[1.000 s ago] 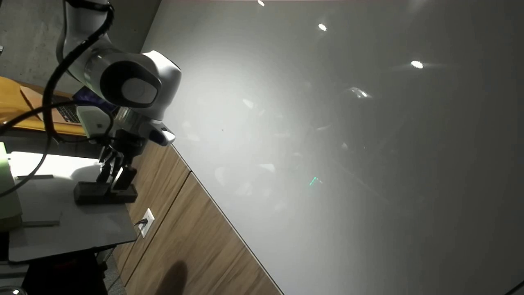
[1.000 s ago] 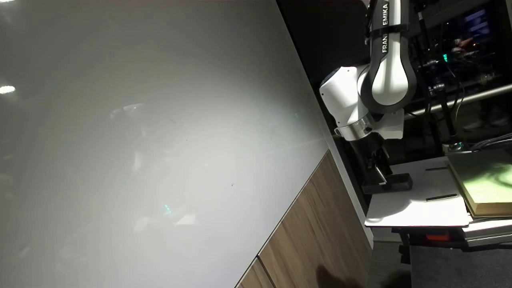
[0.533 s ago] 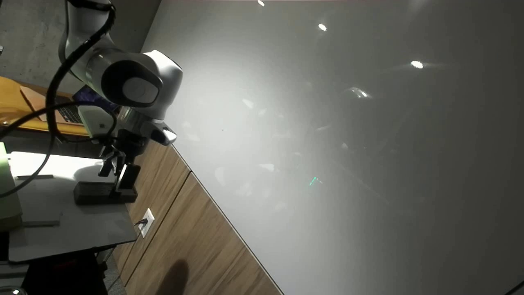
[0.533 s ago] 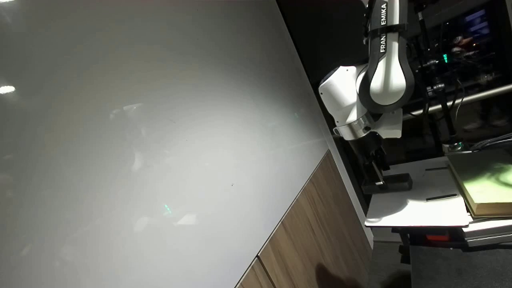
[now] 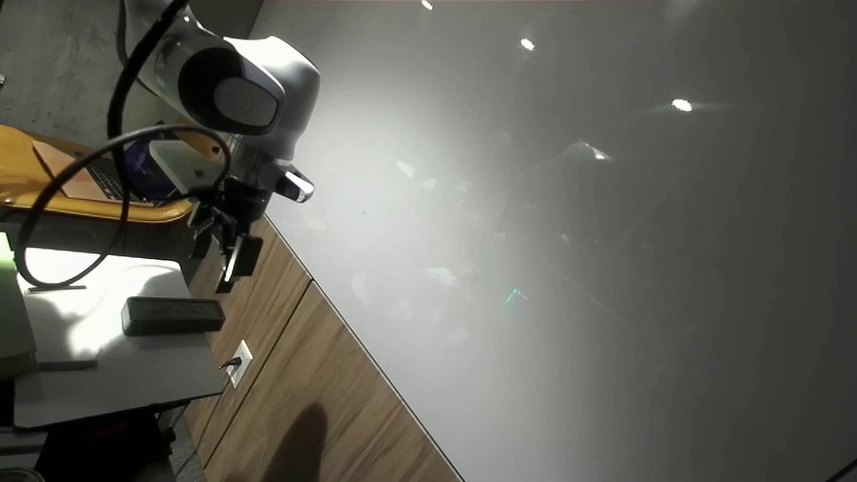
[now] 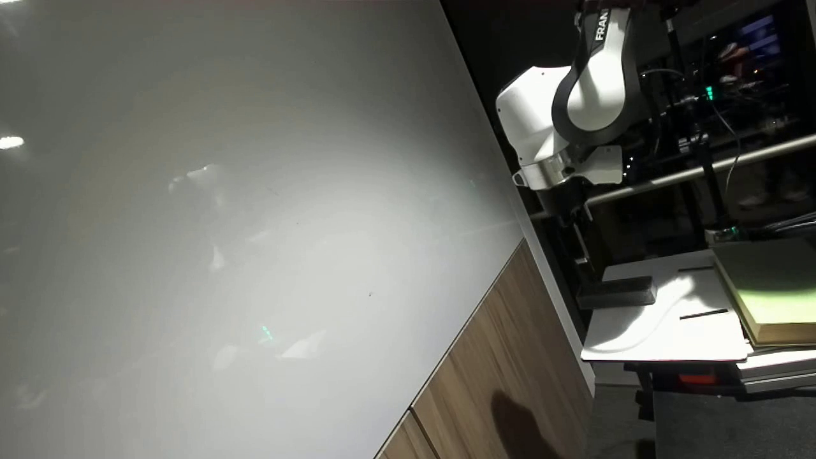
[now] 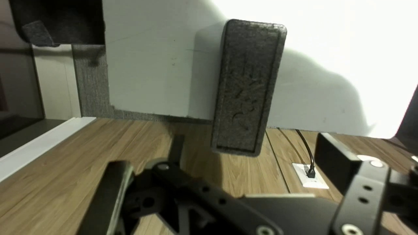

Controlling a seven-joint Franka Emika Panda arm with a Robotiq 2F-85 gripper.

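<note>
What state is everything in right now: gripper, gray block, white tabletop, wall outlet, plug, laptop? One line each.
Gripper: open, holding nothing.
Gray block: lying down, apart from the fingers, one end jutting past the white tabletop's edge.
White tabletop: partly brightly lit, partly in shadow.
Wall outlet: in use.
Plug: inserted.
Laptop: open, keyboard showing.

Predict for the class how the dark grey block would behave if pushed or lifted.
The dark grey block likely slides rather than rolls, given flat faces. One end overhangs the white tabletop, so pressing there might tip it. Its textured surface probably isn't slippery.
</note>
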